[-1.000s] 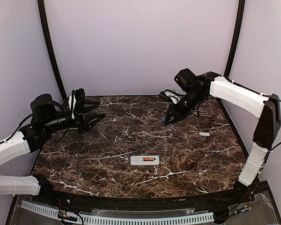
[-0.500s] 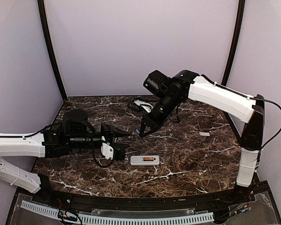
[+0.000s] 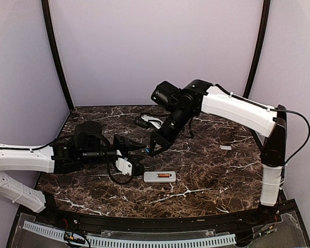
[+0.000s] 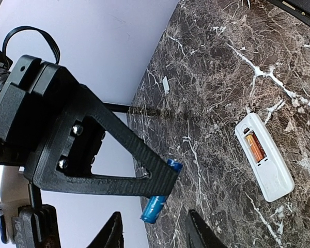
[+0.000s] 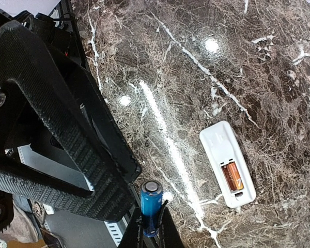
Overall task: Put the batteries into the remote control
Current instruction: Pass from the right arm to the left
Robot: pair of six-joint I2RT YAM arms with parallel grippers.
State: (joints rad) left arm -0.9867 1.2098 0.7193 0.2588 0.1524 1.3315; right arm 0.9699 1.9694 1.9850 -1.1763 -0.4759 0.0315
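**Blue cell in transit; orange cell already seated**

Item 1. Right claw [image 3: 153,150]: closed narrow on the blue battery [image 5: 151,202], gripped across its middle with both ends standing clear of the fingers. A second ago this claw was over the far half of the tabletop, a little right of the middle. It has since swung in to hang above the middle, just beyond the remote control's far side.

Item 2. Left claw [image 3: 137,156]: partly open and holding nothing. It has travelled in from the left edge and now sits just beside the right claw, fingers aimed at the blue cell.

Item 3. Remote control [image 3: 159,176]: white, lying back-up toward the middle of the near edge and unmoved over the last second. The orange battery [image 3: 164,176] lies in its open bay, and the slot beside it looks vacant.

Item 4. Bay cover [image 3: 226,148]: a small whitish plate lying alone toward the right edge, well apart from the remote control.

Reading: both arms converging suggests a handover or a two-claw alignment of the last cell. One battery appears loaded and one remains.

Item 5. Tabletop [image 3: 212,175]: dark brown marble pattern with white veining, glossy, with lamp glare in the right wrist view.

Item 6. Enclosure: pale lilac walls [image 3: 155,51] on three sides, black poles [image 3: 54,51] in the far corners, and a slotted white strip [image 3: 144,241] below the near edge.
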